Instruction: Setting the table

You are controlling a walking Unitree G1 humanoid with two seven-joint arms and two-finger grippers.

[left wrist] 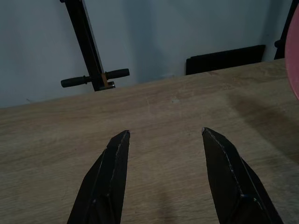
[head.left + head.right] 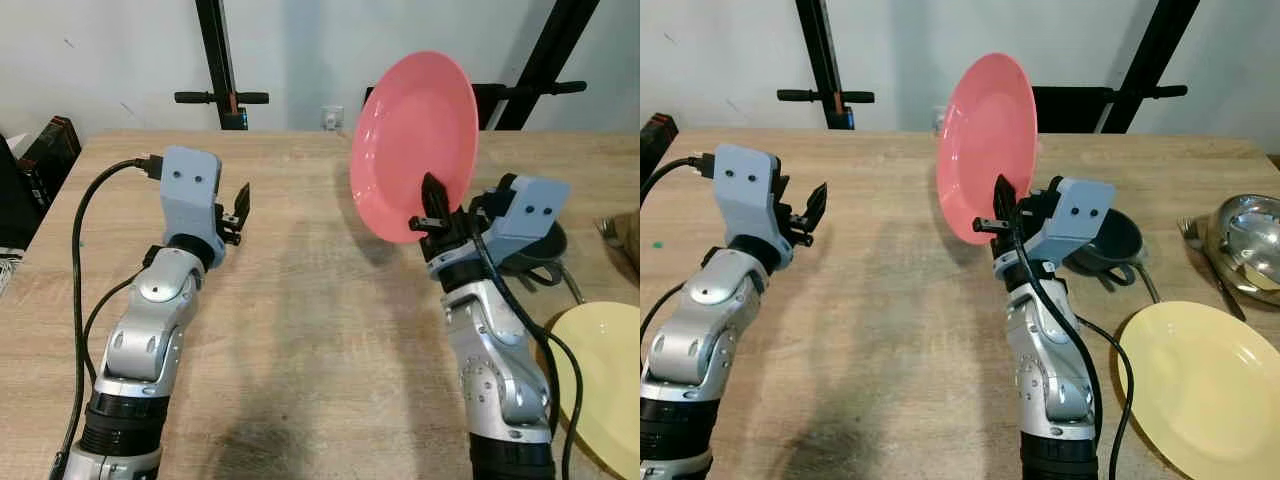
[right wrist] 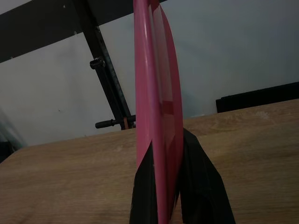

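We see the right gripper [image 2: 1002, 215] raised above the wooden table [image 2: 300, 300], its two black fingers [image 3: 198, 186] clamped on the lower rim of a pink plate [image 2: 415, 145]. The plate stands nearly on edge, clear of the tabletop, with its hollow face turned toward the robot's left side. In the right wrist view we look along the thin rim of the plate, with one finger pressed on each face.

Taking the pink plate as our landmark, the left gripper [image 2: 238, 212] hovers over bare wood well to its left, at about the height of its lower rim. In the left wrist view, its fingers [image 1: 110, 177] stand apart with nothing between them, only wood grain below.

Low and to the right of the pink plate, a yellow plate [image 2: 1200, 390] lies flat on the table near the front edge. Just right of the pink plate's lower rim, partly behind the right wrist, sits a dark mug [image 2: 1110, 245]. Farther right again we make out a shiny metal bowl [image 2: 1245, 235] and a fork [image 2: 1210, 265] lying beside it.

Behind the pink plate, past the far edge of the table, black stands [image 2: 218, 65] rise against a pale wall [image 2: 110, 50].
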